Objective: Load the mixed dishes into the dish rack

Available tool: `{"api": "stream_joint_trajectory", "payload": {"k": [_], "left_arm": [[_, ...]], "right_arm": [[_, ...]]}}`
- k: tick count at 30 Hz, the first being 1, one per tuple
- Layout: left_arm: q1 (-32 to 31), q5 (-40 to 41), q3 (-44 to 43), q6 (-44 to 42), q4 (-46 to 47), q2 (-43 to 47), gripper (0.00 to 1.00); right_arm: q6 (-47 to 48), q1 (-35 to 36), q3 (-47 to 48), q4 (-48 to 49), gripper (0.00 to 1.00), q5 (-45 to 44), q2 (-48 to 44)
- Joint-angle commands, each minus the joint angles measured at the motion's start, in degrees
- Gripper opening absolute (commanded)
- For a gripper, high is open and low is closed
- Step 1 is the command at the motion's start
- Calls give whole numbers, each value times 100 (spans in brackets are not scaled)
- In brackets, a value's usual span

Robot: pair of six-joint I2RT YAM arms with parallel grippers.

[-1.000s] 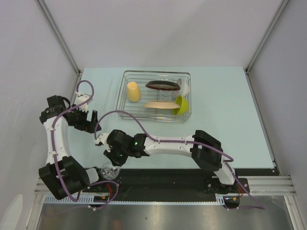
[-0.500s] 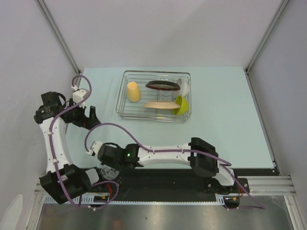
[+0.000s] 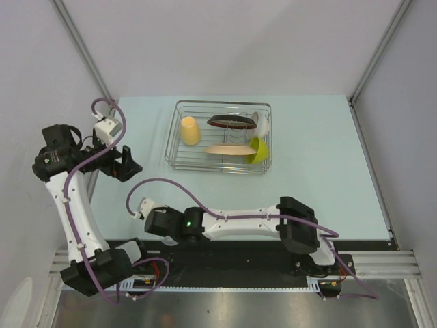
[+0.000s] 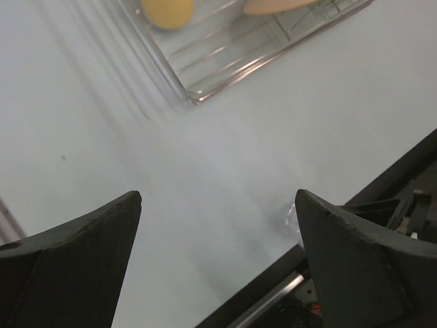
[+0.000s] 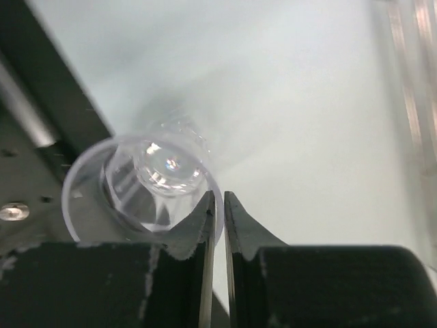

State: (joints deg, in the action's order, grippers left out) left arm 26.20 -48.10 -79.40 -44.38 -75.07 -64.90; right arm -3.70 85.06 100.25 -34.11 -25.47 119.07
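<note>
A small clear glass [image 5: 153,181] stands at the table's near edge beside the black rail. My right gripper [image 5: 219,198] is shut on its rim, one finger inside the glass and one outside. From above, the right gripper [image 3: 151,224] covers the glass. My left gripper [image 3: 127,164] hangs open and empty over the left of the table, its fingers [image 4: 102,225] wide apart. The dish rack [image 3: 172,147] holds a yellow mug [image 3: 190,130], a dark red-rimmed plate [image 3: 232,122], a beige plate [image 3: 229,149], a lime-green bowl [image 3: 258,150] and a white bowl [image 3: 262,123].
The black base rail [image 3: 259,249] runs along the table's near edge just in front of the glass. Grey walls close in the table's left, right and back. A corner of the rack [image 4: 205,75] with the mug [image 4: 167,10] shows in the left wrist view.
My right arm shifted a little over the glass at the near edge and its jaws closed on the rim. The left arm lifted and drew back to the left.
</note>
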Motion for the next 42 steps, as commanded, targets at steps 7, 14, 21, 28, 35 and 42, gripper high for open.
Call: {"api": "stream_joint_trajectory", "payload": {"k": [7, 14, 21, 28, 35, 42], "left_arm": [[70, -789, -121, -563, -878, 154, 100], [79, -780, 108, -554, -676, 110, 100], [70, -763, 187, -519, -562, 74, 100], [70, -736, 196, -475, -456, -5, 100], [70, -675, 170, -440, -368, -40, 100], [70, -684, 161, -431, -368, -31, 100]], "right_arm": [[64, -358, 48, -843, 0, -1479, -823], [-612, -1113, -567, -527, 0, -250, -1227], [-1062, -1790, -1367, -43, 0, 1096, -1404], [-1159, -2001, -1429, -8, 13, 1774, -1131], [-1159, -2046, -1447, -105, 31, 2125, -868], [-1159, -2107, -1534, -105, 4, 2169, -815]]}}
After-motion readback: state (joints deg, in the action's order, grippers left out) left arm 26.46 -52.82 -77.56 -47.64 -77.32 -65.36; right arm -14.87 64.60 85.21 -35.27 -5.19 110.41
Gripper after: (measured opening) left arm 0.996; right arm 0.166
